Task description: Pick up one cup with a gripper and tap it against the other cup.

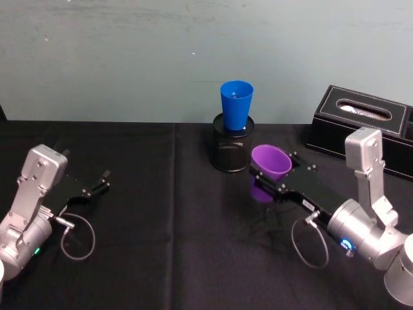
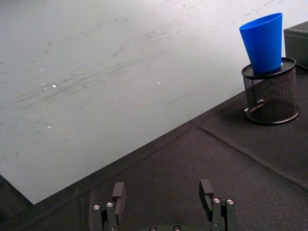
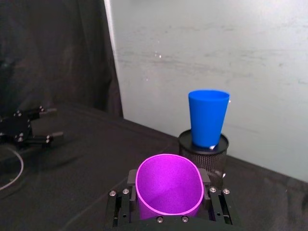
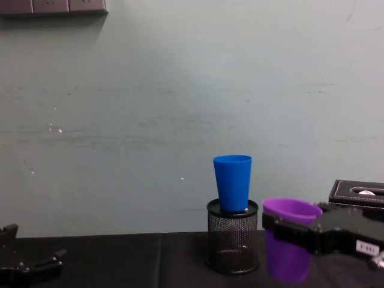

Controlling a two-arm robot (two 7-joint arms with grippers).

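Gripping the purple cup (image 1: 268, 158) with the right hand (image 1: 275, 168), closed on its sides just below the rim. Holding it upright, mouth up, apparently just clear of the counter (image 1: 181, 258), near the blue cup (image 1: 236, 103) but lower than it.

Best to lift first, given the blue cup seated on the closed end of an upturned mesh holder (image 1: 232, 155) and so standing higher. Then ease across and touch wall to wall, below the rims. Go lightly: likely risk of tipping the blue cup or shoving the holder otherwise. Mind the holder's ring on the way in; easy to strike that instead.

Beyond the right arm, a black box (image 1: 361, 119), seemingly off the path. Far to the left, low over the counter, the left hand (image 1: 102, 181), fingers apart and idle: no obstacle.
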